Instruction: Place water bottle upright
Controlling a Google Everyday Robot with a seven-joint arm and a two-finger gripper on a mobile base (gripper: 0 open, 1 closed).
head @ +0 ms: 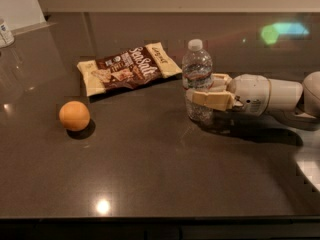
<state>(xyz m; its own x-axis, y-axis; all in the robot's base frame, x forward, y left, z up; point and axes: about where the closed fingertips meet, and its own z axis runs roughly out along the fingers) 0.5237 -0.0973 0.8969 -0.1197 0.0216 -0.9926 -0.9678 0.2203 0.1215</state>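
The water bottle (pixel 197 64) stands upright on the dark table, right of centre: clear ribbed plastic with a white cap. My gripper (pixel 206 90) reaches in from the right on a white arm. Its tan fingers (pixel 212 100) sit on either side of the bottle's middle. The bottle's base rests on the tabletop.
A brown and cream snack bag (pixel 127 67) lies flat just left of the bottle. An orange ball (pixel 74 115) sits at the left. A small white container (pixel 5 33) stands at the far left edge. The table's front edge (pixel 160 218) runs along the bottom.
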